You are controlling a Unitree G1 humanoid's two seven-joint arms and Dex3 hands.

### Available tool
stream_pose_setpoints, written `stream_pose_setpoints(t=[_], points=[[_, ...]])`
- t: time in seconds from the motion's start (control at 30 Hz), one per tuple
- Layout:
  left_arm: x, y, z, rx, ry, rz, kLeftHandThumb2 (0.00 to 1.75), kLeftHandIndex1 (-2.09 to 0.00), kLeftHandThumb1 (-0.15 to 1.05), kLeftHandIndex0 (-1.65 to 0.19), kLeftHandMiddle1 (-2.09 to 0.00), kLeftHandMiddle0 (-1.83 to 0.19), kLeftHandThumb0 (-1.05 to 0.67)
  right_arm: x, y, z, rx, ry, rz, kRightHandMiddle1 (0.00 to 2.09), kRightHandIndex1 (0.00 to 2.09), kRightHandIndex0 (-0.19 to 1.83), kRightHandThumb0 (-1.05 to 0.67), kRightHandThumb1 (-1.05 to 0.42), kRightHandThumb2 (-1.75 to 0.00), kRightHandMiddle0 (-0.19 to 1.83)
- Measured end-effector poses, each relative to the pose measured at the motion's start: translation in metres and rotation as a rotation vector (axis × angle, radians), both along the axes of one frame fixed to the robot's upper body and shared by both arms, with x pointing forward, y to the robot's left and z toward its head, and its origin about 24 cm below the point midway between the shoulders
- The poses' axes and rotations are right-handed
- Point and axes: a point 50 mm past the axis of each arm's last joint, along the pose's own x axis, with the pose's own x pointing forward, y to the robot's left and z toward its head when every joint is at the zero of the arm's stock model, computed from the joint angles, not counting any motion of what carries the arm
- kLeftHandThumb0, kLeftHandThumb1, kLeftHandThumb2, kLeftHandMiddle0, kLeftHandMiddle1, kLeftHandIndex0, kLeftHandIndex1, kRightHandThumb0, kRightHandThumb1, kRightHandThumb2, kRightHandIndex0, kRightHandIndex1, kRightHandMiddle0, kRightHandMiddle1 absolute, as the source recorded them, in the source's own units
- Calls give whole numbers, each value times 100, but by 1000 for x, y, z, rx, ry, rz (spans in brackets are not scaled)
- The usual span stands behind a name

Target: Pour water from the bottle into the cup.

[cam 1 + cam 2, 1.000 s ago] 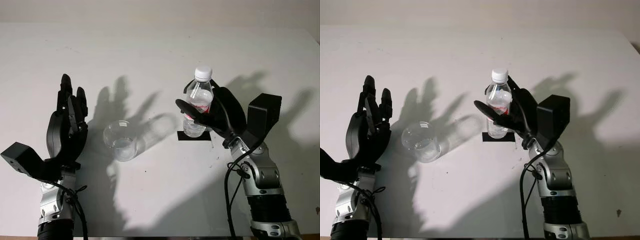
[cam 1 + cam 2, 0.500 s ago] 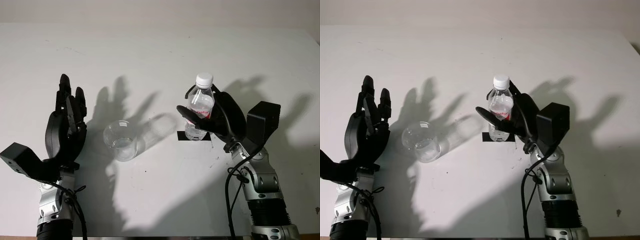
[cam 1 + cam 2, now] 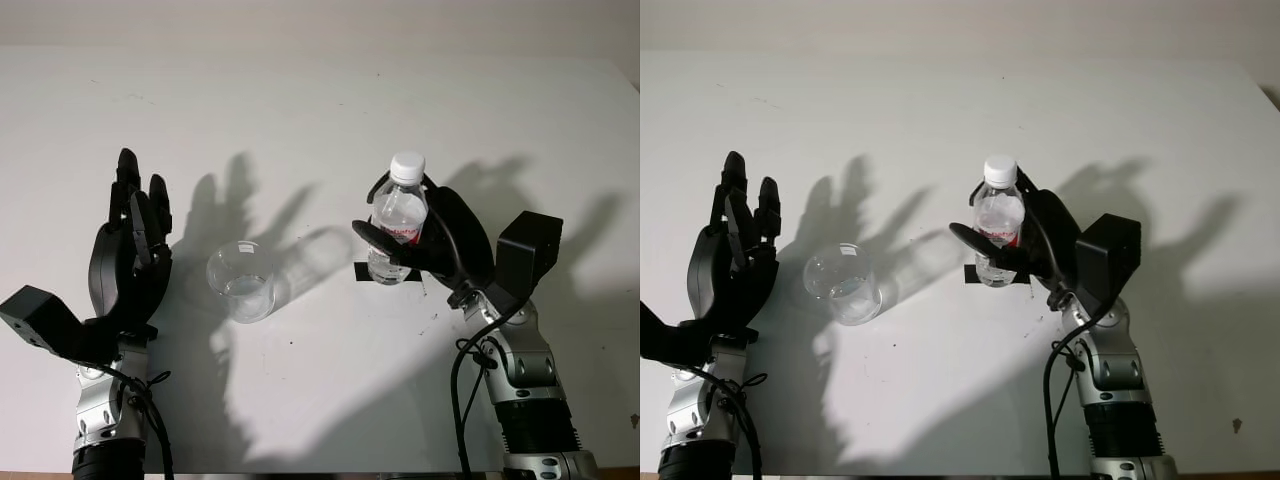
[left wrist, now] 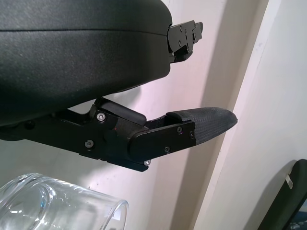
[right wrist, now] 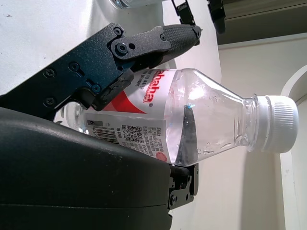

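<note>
Clear plastic makes up the bottle (image 3: 398, 222), and it has a white cap (image 3: 407, 166) and a red and white label (image 5: 144, 96). The right hand (image 3: 425, 240) is wrapped around the bottle's middle, with black fingers (image 5: 139, 45) pressing on the label. The bottle stands almost straight up, with the cap pointing to 12 o'clock. Its bottom sits over a small black square (image 3: 388, 272) on the white surface (image 3: 320, 100). I cannot tell if the bottle touches the square.

The cup (image 3: 241, 281) is clear too. It sits on the surface at about 9 o'clock from the bottle, a little apart from it. It stands upright, with its open mouth facing up.

The left hand (image 3: 130, 250) is open and holds nothing. It is at 9 o'clock from the cup, just beside it, with fingers pointing to 12 o'clock.
</note>
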Motion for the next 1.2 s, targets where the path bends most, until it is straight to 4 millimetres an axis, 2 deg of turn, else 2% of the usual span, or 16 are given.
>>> stream_pose_setpoints(t=[0.07, 0.4, 0.5, 0.63, 0.7, 0.77, 0.83, 0.87, 0.9, 0.97, 1.0, 1.1, 1.2], points=[[0, 0, 0, -5, 0, -1, 63, 0, 105, 19, 0, 19, -71, -1, 0, 0, -3, -5, 3, 209, 209, 23, -56, -105, -35, 6], [0, 2, -1, -12, 4, -5, 63, 0, 105, 19, 0, 19, -70, -2, -5, -3, -31, 8, 25, 209, 209, 1, -63, -105, -28, -13], [0, 2, -1, -19, 6, -8, 62, 0, 105, 19, 0, 19, -70, -3, -7, -5, -38, 15, 32, 202, 203, -4, -62, -105, -26, -16], [0, 3, -1, -24, 7, -9, 62, 0, 105, 19, 0, 19, -70, -4, -8, -10, -31, 42, 46, 183, 188, -7, -64, -105, -19, -14], [0, 3, -1, -22, 8, -8, 63, 0, 105, 19, 0, 19, -70, -4, -8, -11, -30, 50, 51, 171, 173, -14, -64, -105, -15, -18], [1, 4, 0, -18, 9, -8, 63, 0, 105, 19, 0, 19, -70, -4, -10, -14, -35, 61, 61, 150, 146, -18, -67, -104, -10, -19], [1, 5, 0, -15, 9, -8, 62, 0, 105, 19, 0, 19, -71, -5, -12, -17, -55, 65, 72, 107, 104, -14, -74, -103, -7, -18], [1, 5, 0, -15, 9, -8, 62, 0, 105, 19, 0, 19, -71, -6, -13, -17, -73, 59, 78, 79, 72, -8, -77, -101, -6, -15], [1, 5, 0, -15, 9, -8, 62, 0, 105, 19, 0, 19, -71, -7, -14, -16, -95, 44, 84, 59, 48, -5, -79, -100, -6, -14], [1, 5, 0, -15, 10, -8, 62, 0, 105, 19, 0, 19, -71, -7, -16, -14, -139, 11, 100, 33, 19, -5, -83, -99, -5, -14], [1, 5, 0, -15, 10, -8, 62, 0, 105, 19, 0, 19, -71, -8, -17, -14, -158, -4, 107, 22, 10, -10, -86, -98, -5, -17], [1, 5, 0, -15, 10, -8, 62, 0, 105, 19, 0, 19, -71, -9, -18, -14, -197, -50, 121, 4, 2, -18, -90, -96, -5, -19], [1, 5, 0, -14, 10, -8, 62, 0, 105, 19, 0, 19, -71, -10, -18, -14, -212, -69, 121, 0, 0, -19, -92, -95, -5, -19]])
